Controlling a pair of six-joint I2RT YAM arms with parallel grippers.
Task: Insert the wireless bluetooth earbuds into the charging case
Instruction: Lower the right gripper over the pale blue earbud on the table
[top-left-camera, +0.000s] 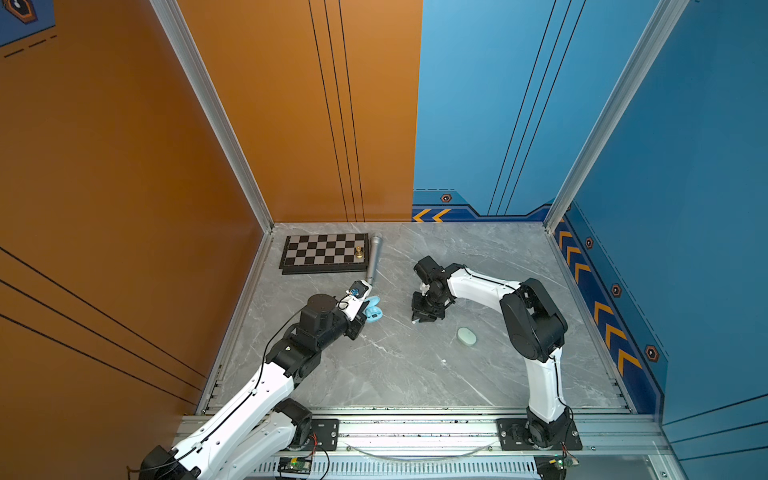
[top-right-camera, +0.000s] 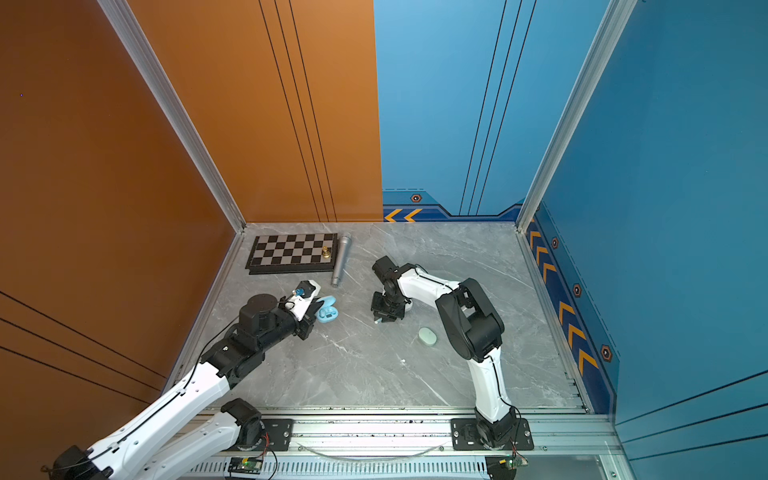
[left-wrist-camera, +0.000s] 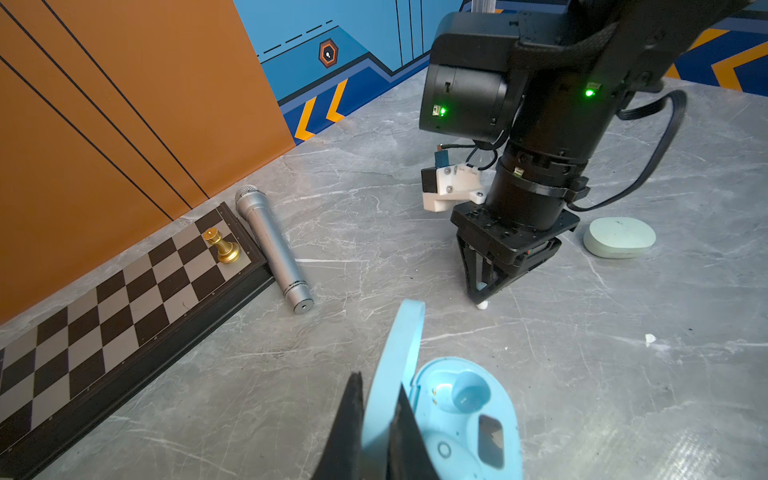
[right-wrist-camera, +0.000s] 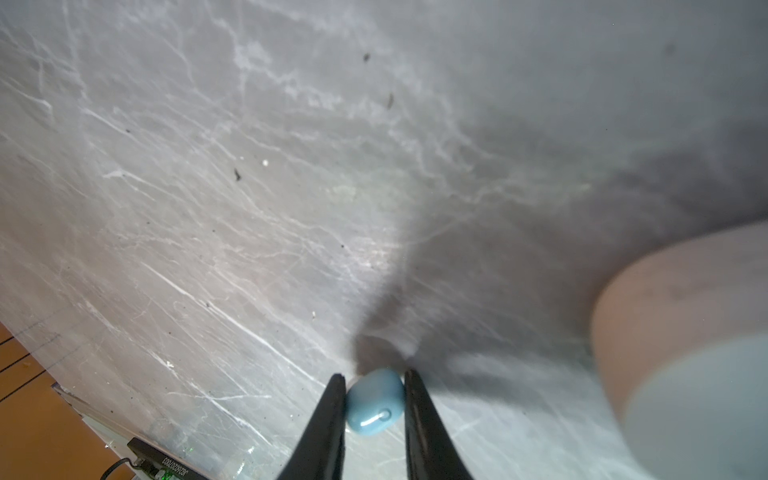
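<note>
Right gripper (right-wrist-camera: 374, 375): jaws part open, around a light blue earbud (right-wrist-camera: 376, 401). The fingers stand on either side of it, not yet closed on it, tips pointing down just above the table (top-left-camera: 374, 374).

Left gripper (left-wrist-camera: 378, 384): pinched tight on the raised lid (left-wrist-camera: 409, 332) of the open light blue charging case (left-wrist-camera: 461, 411). The case base hangs above the table. In both top views the earbud is to the right of the case, clear gap between.

Closed pale green case (top-left-camera: 466, 336) lies near the right arm. There's a tiny white bit (top-left-camera: 444, 362) on the table, too small to identify.

Surface is grey marble. Chessboard (top-left-camera: 324, 251) sits in the far left corner with one gold chess piece (top-left-camera: 359, 251) on it and a silver microphone (top-left-camera: 372, 257) against its edge. Orange wall (top-left-camera: 124, 166) on the left, blue wall (top-left-camera: 478, 104) behind and on the right.
</note>
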